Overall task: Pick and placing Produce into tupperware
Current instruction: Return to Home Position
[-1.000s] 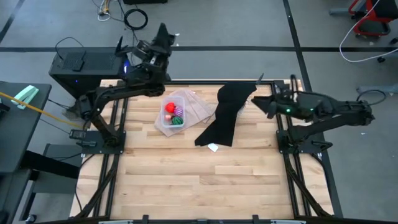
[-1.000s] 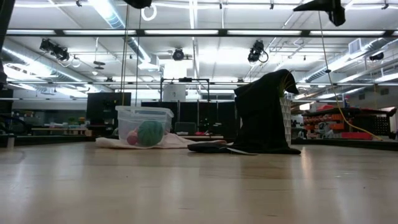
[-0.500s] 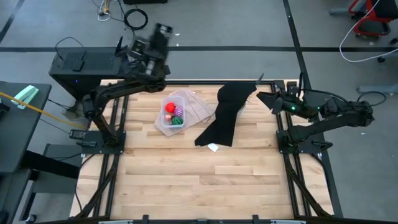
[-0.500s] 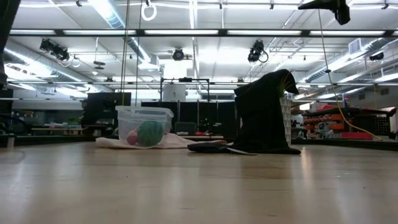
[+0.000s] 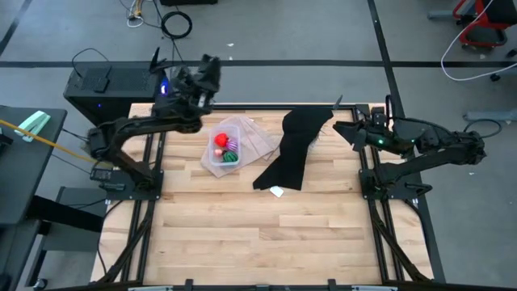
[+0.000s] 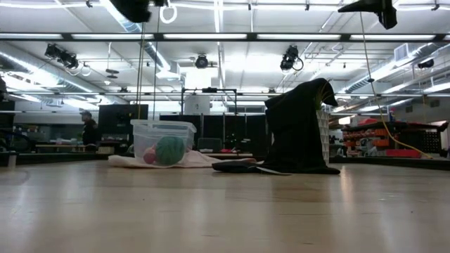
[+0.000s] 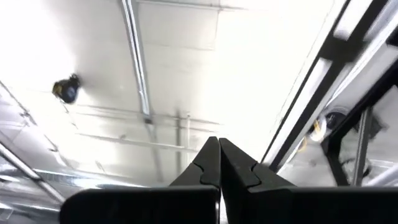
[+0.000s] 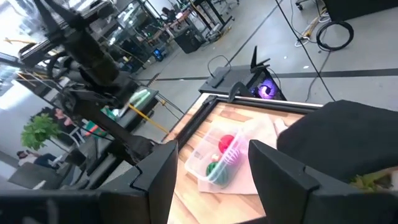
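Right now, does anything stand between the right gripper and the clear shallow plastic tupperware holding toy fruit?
Yes: the draped black cloth lies between the open right gripper and the clear plastic tupperware. The shut left gripper, raised beyond it, faces no visible obstacle.

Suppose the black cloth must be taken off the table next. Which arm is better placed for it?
Probably the right. The right end effector is open and sits beside the black cloth; the left end effector is shut, aimed at the ceiling, on the far side of the tupperware.
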